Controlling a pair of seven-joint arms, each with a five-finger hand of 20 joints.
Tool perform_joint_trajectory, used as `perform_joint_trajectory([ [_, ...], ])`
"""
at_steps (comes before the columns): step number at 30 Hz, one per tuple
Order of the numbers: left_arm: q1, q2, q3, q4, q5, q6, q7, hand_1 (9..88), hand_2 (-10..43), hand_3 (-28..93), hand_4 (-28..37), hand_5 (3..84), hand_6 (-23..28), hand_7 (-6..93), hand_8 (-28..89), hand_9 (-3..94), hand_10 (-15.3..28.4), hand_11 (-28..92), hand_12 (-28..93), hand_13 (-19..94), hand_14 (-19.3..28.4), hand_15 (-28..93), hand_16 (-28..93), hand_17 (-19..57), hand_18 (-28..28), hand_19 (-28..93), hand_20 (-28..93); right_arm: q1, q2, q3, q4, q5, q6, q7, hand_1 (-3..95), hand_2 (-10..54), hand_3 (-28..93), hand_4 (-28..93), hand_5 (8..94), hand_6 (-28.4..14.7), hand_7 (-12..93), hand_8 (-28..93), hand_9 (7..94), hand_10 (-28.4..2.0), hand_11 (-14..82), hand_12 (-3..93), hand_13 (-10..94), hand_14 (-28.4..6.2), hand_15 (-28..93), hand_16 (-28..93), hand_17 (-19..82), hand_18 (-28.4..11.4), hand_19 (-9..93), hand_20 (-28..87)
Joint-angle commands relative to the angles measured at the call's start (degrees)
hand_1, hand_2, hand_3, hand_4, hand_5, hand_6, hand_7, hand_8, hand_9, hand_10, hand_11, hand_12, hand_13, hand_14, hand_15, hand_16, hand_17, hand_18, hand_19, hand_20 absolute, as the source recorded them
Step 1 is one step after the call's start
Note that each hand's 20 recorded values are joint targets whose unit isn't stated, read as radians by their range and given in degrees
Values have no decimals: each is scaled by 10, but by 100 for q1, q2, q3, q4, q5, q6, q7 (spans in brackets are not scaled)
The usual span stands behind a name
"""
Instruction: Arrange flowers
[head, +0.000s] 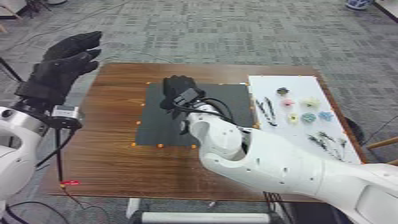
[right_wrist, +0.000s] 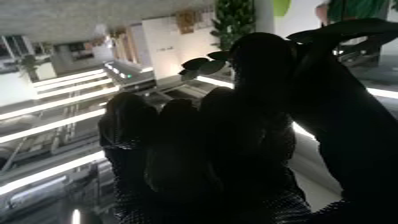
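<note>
Currently, we pinch a leafy sprig (right_wrist: 211, 68) in the right hand (right_wrist: 253, 90), over the dark mat (head: 164, 132). Blooms (head: 308, 118) and greenery (head: 323, 142) lie on the white sheet (head: 302, 84); we judge most placement outstanding. The left hand (head: 62, 67) is spread beside the surface (head: 115, 165).

Even, moderately bright light covers the brown surface (head: 102, 165) in the head view, with soft, weak shadows. The white sheet (head: 266, 86) and the white right arm (head: 266, 172) reflect most strongly, the arm shading gently along its curves. The dark mat (head: 160, 131) gives back little light, and the right hand (head: 180, 86) is nearly black against it. In the right wrist view, long glaring strips of light (right_wrist: 53, 173) leave that hand (right_wrist: 191, 155) backlit, almost a silhouette, and the leaves (right_wrist: 211, 68) dark as well.
</note>
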Motion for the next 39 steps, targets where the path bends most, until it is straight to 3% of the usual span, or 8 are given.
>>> perform_joint_trajectory([
  [1,-253,-2,176,68,-43,-168,-10,267,-95,729,-283,226,14,228,-107,141,83,203,200,54,106,368,-44,-106,163,373,86,-238,-413,-179,288,-75,-169,36,348,-95,898,-139,837,-7,521,261,857,-97,624,489,800,-94,841,401,439,-235,932,532],
  [6,-284,-10,220,75,-46,-205,18,268,-95,728,-283,231,17,231,-108,145,88,202,199,54,108,373,-47,-104,161,370,86,-282,-550,-276,412,-84,-315,40,347,-95,898,-144,837,-5,518,259,857,-96,622,490,800,-93,839,402,438,-234,932,532],
  [12,-413,2,365,121,-62,-267,-46,270,-95,728,-283,237,19,236,-107,148,90,204,201,52,113,385,-52,-106,161,370,85,-379,-732,-309,490,-102,-414,-40,347,-95,895,-153,835,-1,516,256,855,-93,618,490,800,-92,834,402,437,-233,932,529],
  [23,-833,12,764,262,-70,-332,-95,274,-95,719,-283,238,21,243,-105,155,95,216,206,53,125,411,-65,-114,166,378,78,-263,-1044,-538,950,-188,-395,-33,352,-95,888,-178,827,5,517,251,852,-90,610,488,797,-87,827,402,436,-229,932,521],
  [33,-708,-24,655,207,-69,-295,-40,274,-95,716,-283,237,22,234,-104,155,99,207,204,51,131,407,-68,-122,175,394,67,-217,-1000,-656,1152,-221,-511,-6,361,-95,887,-205,818,4,515,244,845,-90,607,488,789,-86,823,404,430,-225,932,509],
  [39,-798,-46,733,238,-73,-324,-33,275,-95,715,-283,235,23,229,-102,153,99,202,206,51,132,405,-64,-123,178,399,62,-272,-1037,-665,1337,-369,-623,-30,362,-95,888,-211,817,5,515,242,844,-87,607,486,789,-85,823,403,430,-224,932,508],
])
